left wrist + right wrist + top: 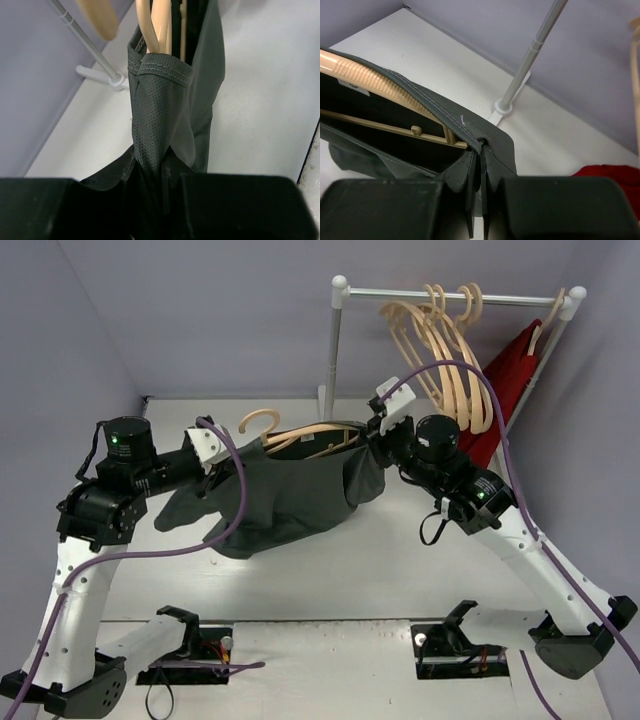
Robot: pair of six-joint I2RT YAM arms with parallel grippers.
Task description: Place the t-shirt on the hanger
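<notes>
**T-shirt held open around the hanger, centre of the top view**

The t-shirt (290,495) sagged mid-frame over the desk (400,570), with the hanger (300,440) inside its opening. The left fingers (65,210) and right fingers (560,210) were each closed on a cloth edge. An uneven pull would likely tip the hanger out or slip the thin pinch.

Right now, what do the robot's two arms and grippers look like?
The left arm and right arm have white links and black round joint housings, each showing a small green light. A purple cable runs along each. The left gripper and right gripper have blocky black fingers.
</notes>
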